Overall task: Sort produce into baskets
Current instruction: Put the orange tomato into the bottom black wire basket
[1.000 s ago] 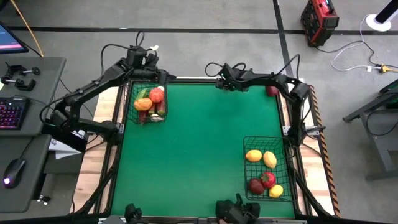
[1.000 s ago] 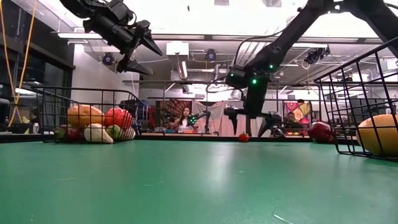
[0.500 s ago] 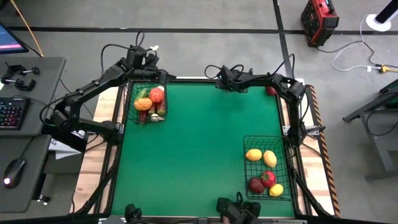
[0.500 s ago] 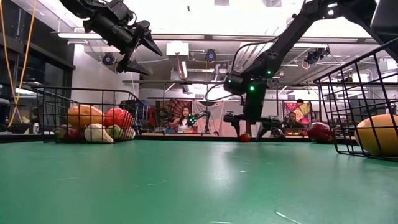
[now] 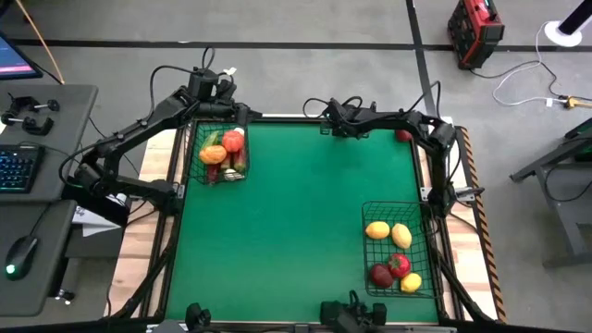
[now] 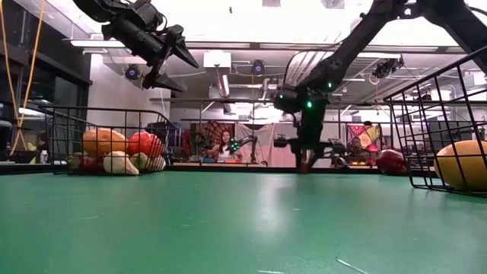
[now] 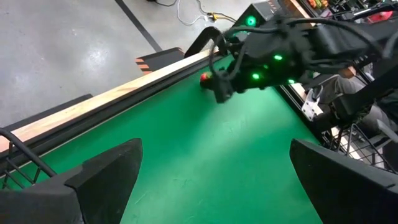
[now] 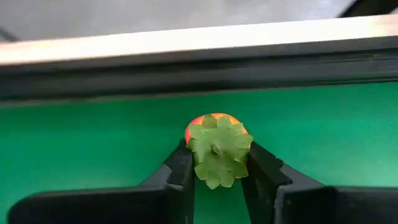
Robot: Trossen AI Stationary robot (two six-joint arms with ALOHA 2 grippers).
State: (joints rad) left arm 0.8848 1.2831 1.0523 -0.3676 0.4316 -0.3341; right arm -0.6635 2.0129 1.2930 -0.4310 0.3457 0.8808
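R gripper fingers clamp small red fruit at tabletop far edge. L gripper released above small basket. Risk: fruit may slip during lift.

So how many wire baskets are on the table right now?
2. A small basket sits at the far left corner under the left gripper, filled with produce. A longer basket lies along the right edge nearer the front, also holding produce.
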